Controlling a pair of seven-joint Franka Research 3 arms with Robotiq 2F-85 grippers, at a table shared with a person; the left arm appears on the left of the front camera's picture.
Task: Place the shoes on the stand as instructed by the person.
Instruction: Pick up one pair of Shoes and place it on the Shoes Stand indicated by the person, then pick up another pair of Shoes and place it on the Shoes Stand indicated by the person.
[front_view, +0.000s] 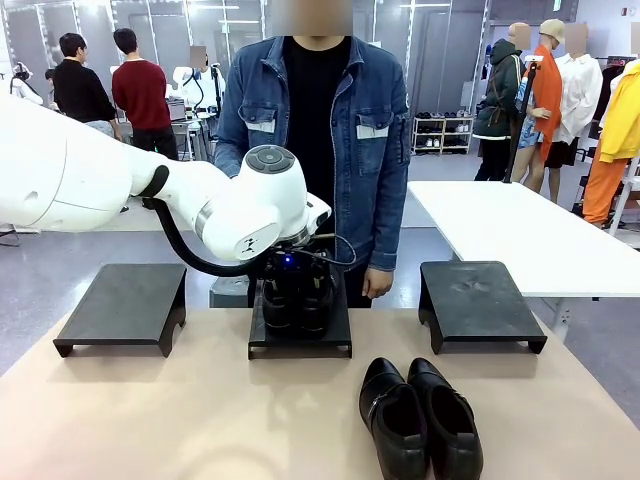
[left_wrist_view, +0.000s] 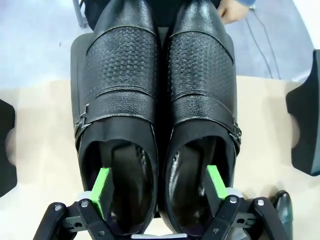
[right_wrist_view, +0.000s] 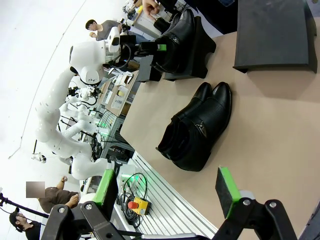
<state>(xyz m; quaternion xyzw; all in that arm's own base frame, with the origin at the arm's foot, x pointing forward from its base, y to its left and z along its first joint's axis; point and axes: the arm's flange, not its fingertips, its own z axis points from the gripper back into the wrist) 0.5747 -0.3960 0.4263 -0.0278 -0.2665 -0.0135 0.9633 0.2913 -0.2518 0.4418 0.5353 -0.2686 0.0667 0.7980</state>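
**Reaching over the middle stand, left claw spread wide in the shoes' openings**

The left arm (front_view: 100, 180) comes in from the robot's left and bends down over the middle stand (front_view: 300, 345), its wrist pointing at the stand's top. The left claw (left_wrist_view: 158, 172) stands wide. One green pad (left_wrist_view: 102, 185) sits inside the opening of one shoe and the other pad inside its neighbour. Both pads are clear of the two inner walls that lie between them, so nothing is clamped.

One pair of shoes (left_wrist_view: 125, 75) stands on the middle stand, side by side and touching, with toes towards the person (front_view: 320, 110) and heels towards the claw. The second pair (front_view: 395, 420) lies on the table (front_view: 180, 410), nearer the robot than the middle stand and off to its right.

The right claw (right_wrist_view: 165, 175) hangs above the table's near edge, fingers wide apart with nothing between them.

The table is pale tan. A left stand (front_view: 125, 300) and a right stand (front_view: 480, 300) flank the middle stand, both bare and black. The person stands just behind the middle stand, one hand (front_view: 377, 283) hanging low. Beyond it to the right is a white table (front_view: 500, 220), and a shoe rack (front_view: 440, 130) stands farther back.
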